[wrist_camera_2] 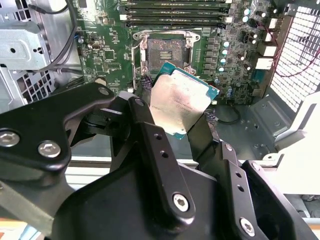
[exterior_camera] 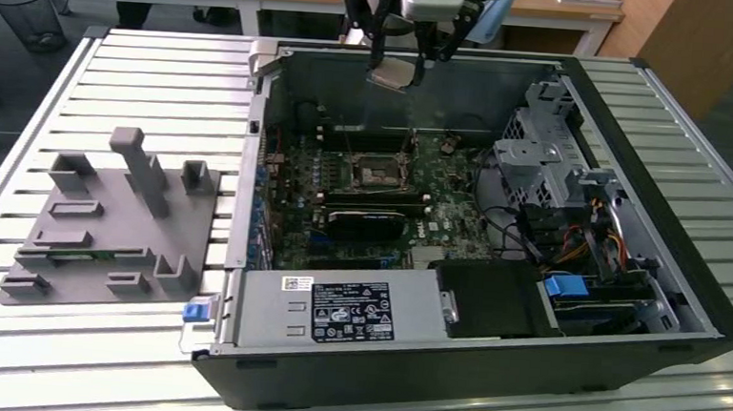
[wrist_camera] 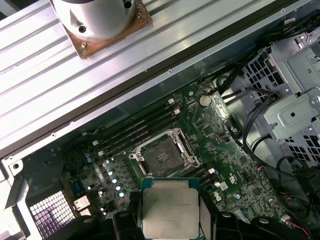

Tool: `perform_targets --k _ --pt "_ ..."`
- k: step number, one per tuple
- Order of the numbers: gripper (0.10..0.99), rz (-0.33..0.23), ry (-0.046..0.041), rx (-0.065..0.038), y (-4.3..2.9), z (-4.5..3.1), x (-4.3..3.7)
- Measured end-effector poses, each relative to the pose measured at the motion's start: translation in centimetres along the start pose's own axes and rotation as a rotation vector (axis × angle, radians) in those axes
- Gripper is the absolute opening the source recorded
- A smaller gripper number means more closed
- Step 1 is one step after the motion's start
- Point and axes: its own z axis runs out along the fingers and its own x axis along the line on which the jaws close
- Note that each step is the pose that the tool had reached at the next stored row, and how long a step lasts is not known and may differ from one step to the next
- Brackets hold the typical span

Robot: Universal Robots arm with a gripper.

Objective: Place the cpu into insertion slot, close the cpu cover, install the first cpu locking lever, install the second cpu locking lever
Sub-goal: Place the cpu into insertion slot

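Gripper [wrist_camera_2: 172, 122] tight on cpu [wrist_camera_2: 181, 102], above open insertion slot [wrist_camera_2: 161, 50]

cpu [wrist_camera_2: 182, 100] clamped in gripper [wrist_camera_2: 171, 114], apart from insertion slot [wrist_camera_2: 162, 50]

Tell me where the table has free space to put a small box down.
Table slats are bare beyond and in front of the grey fixture, at the exterior view's left. The computer case is crowded with board and cables.
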Motion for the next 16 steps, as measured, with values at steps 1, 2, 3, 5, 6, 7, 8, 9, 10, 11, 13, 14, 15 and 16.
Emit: perform_targets --k 1,2,3,5,6,7,8,9,10,11,13,14,15,16 --pt "0.541 0.002 -0.0002 0.0 0.0 0.0 0.0" --pt "0.541 0.005 -0.0005 0.0 0.0 0.0 0.0" --pt "0.541 0.007 -0.0007 0.0 0.0 0.0 0.0" --pt "0.541 0.012 -0.0011 0.0 0.0 0.0 0.0" --pt "0.541 0.015 -0.0013 0.0 0.0 0.0 0.0" --pt "0.541 0.017 -0.0016 0.0 0.0 0.0 0.0" --pt "0.541 0.02 -0.0018 0.0 0.0 0.0 0.0" --pt "0.541 0.022 -0.002 0.0 0.0 0.0 0.0" --pt "0.541 0.025 -0.0022 0.0 0.0 0.0 0.0" --pt "0.541 0.027 -0.0024 -0.001 0.0 0.0 0.0" --pt "0.541 0.032 -0.0028 -0.001 0.0 0.0 0.0" --pt "0.541 0.034 -0.003 -0.001 0.0 0.0 0.0" --pt "0.541 0.036 -0.0033 -0.001 0.0 0.0 0.0" --pt "0.541 0.039 -0.0035 -0.001 0.0 0.0 0.0"
